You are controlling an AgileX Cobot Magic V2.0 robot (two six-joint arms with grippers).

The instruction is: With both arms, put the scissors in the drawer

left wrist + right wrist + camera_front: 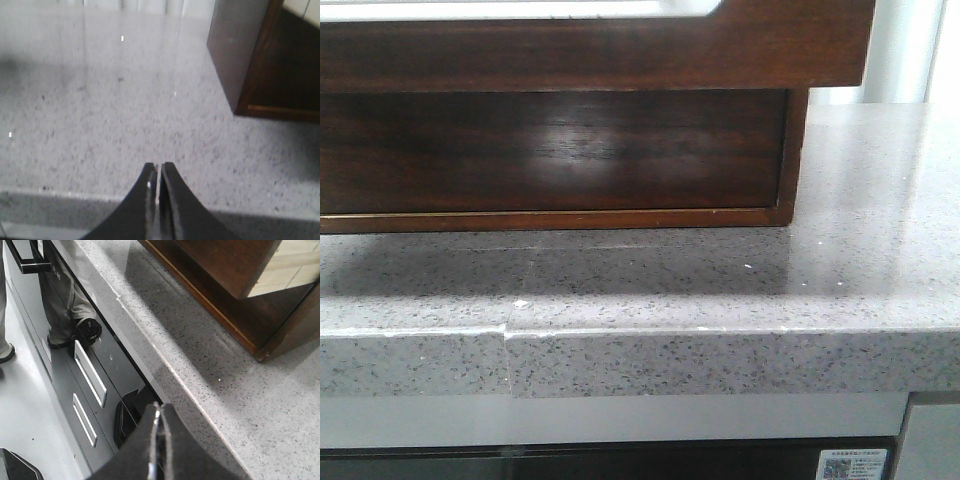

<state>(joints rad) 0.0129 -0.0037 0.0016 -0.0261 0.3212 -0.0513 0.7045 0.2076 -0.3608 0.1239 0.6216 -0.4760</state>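
Evidently nothing is gripped yet: the left gripper (158,172) hangs over the worktop (650,290) near its front edge, jaws pressed together and empty, and the right gripper (159,415) is likewise closed beyond that edge. The drawer (550,150) sits toward the worktop's back. No scissors show anywhere, so a blind reach could strike the wooden frame (600,55).

Left gripper (158,170): two matte black fingers, broad at base, curving inward to narrow tips; inner edges look worn, with a small pale speck on one.

Right gripper (160,410): same black, curved, tapering fingers; a thin pale line runs along the seam between them.
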